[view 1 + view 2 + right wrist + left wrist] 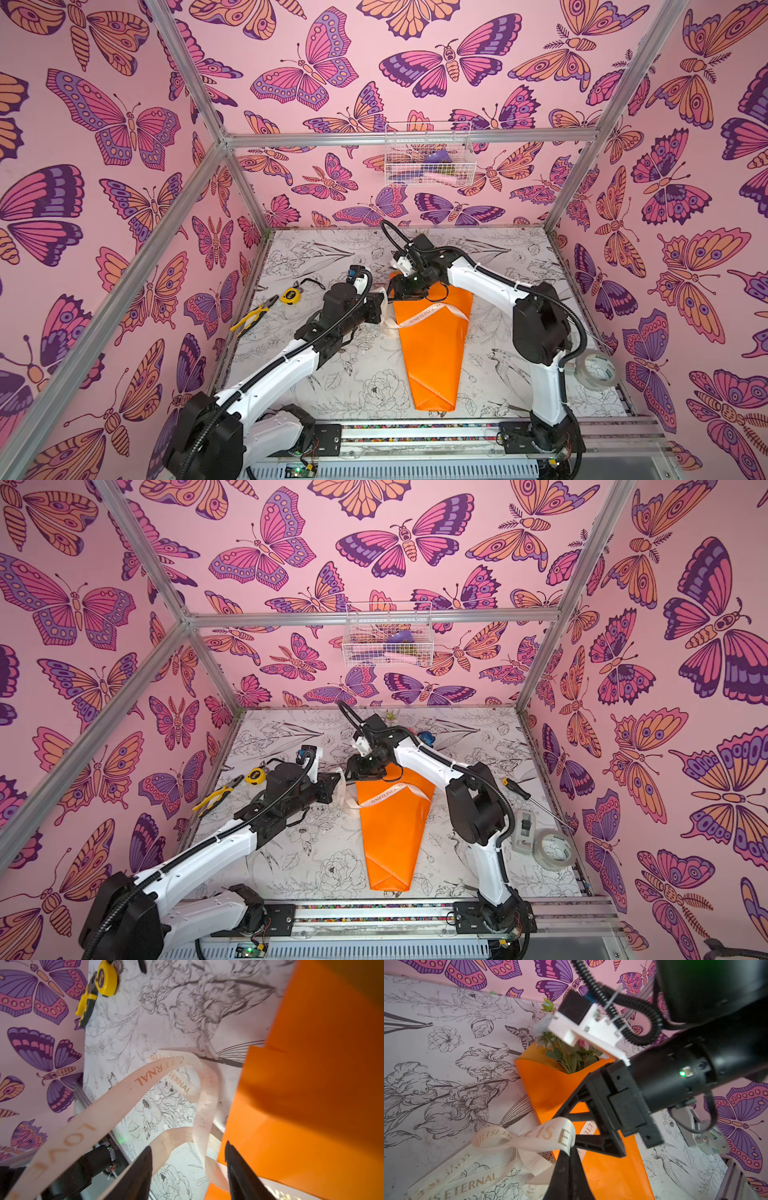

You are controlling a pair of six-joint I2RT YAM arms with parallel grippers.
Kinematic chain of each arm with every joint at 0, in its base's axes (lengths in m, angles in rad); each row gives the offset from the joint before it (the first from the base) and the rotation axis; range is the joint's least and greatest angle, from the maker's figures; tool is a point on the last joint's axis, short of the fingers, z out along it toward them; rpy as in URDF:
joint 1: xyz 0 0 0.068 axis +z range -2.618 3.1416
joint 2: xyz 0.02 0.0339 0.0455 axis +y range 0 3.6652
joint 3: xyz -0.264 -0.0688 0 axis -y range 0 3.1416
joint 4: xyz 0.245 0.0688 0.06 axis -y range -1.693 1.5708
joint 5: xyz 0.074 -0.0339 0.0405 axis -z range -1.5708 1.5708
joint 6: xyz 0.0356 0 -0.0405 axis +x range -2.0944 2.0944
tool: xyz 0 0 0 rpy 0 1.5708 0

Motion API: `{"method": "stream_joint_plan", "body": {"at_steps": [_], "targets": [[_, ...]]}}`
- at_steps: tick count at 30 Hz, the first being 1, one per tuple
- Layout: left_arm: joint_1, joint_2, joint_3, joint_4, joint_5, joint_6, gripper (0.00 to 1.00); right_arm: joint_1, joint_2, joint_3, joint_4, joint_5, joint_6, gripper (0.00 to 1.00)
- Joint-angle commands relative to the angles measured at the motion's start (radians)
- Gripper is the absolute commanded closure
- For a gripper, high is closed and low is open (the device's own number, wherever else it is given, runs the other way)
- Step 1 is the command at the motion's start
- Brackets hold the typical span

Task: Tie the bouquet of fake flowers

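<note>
The bouquet of fake flowers (432, 349) (392, 833) lies on the table in orange wrapping paper, narrow end toward the front. Green leaves and a pink bloom (571, 1055) show at its wide mouth. A cream ribbon (424, 313) (529, 1138) printed "LOVE IS ETERNAL" crosses the paper and loops off its left side. My left gripper (382, 305) (569, 1151) is shut on the ribbon just left of the paper. My right gripper (405, 293) (188, 1145) hovers open over the paper's left edge (311, 1095), with loose ribbon loops (145, 1078) passing between its fingers.
Yellow pliers (253, 318) and a yellow tape measure (289, 296) lie at the left of the table. A screwdriver (519, 789), a tape dispenser (524, 829) and a clear tape roll (598, 370) sit at the right. A wire basket (428, 160) hangs on the back wall.
</note>
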Motion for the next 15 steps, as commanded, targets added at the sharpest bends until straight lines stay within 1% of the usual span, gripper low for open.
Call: {"method": "stream_joint_plan", "body": {"at_steps": [1, 6, 9, 10, 12, 15], "targets": [[0.001, 0.032, 0.063, -0.043, -0.017, 0.013, 1.00, -0.009, -0.162, -0.099, 0.015, 0.246, -0.026, 0.44], [0.005, 0.071, 0.119, -0.061, 0.002, -0.009, 1.00, 0.004, -0.337, -0.315, 0.134, 0.435, -0.017, 0.48], [0.012, 0.092, 0.162, -0.080, 0.046, -0.023, 1.00, 0.058, -0.439, -0.436, 0.201, 0.570, -0.033, 0.50], [0.012, 0.098, 0.175, -0.083, 0.060, -0.029, 1.00, 0.086, -0.491, -0.467, 0.216, 0.623, -0.042, 0.51], [0.013, 0.117, 0.198, -0.089, 0.082, -0.041, 1.00, 0.150, -0.546, -0.519, 0.249, 0.724, -0.071, 0.53], [0.015, 0.165, 0.235, -0.109, 0.118, -0.052, 1.00, 0.286, -0.615, -0.593, 0.318, 0.906, -0.145, 0.58]]}}
